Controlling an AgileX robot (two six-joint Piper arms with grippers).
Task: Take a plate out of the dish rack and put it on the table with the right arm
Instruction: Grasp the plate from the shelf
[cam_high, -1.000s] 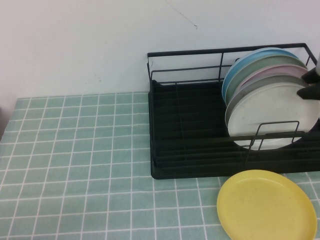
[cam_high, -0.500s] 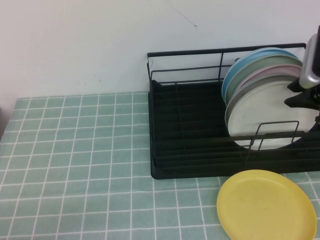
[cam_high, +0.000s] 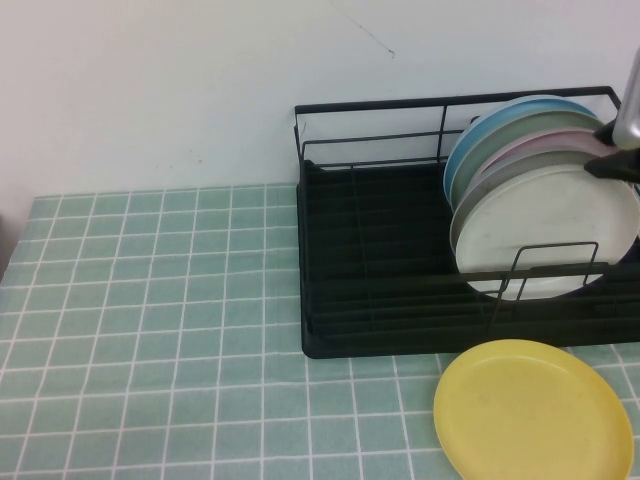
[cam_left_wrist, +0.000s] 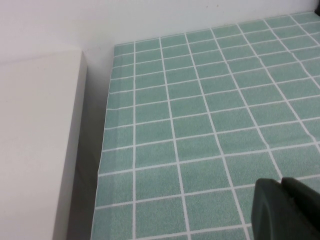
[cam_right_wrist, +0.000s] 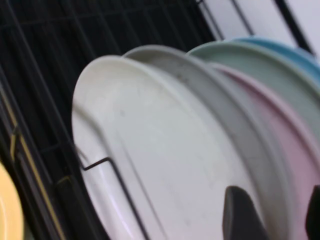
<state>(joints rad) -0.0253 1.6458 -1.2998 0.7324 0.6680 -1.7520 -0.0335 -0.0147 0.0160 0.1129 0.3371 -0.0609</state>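
Note:
The off-white plate (cam_high: 545, 225) stands upright at the front of a row of plates in the black dish rack (cam_high: 380, 260), behind a wire loop divider (cam_high: 545, 248). My right gripper (cam_high: 615, 165) is at the plates' top right edge. In the right wrist view the right gripper (cam_right_wrist: 277, 215) is open. One of its fingers (cam_right_wrist: 240, 215) is in front of the off-white plate (cam_right_wrist: 150, 150), and the other is over the pink plate (cam_right_wrist: 285, 130). The rims of the off-white and grey plates lie between them. My left gripper (cam_left_wrist: 282, 210) is shut and empty above the green tiled table (cam_left_wrist: 200, 125).
Behind the off-white plate stand a grey plate (cam_high: 458, 220), a pink one, a green one and a blue plate (cam_high: 490, 125). A yellow plate (cam_high: 533, 410) lies flat on the table (cam_high: 150, 300) in front of the rack. A white wall runs behind.
My right gripper dipped lower over the plates half a second ago and has now risen back toward the top right edge. The plates have not moved.

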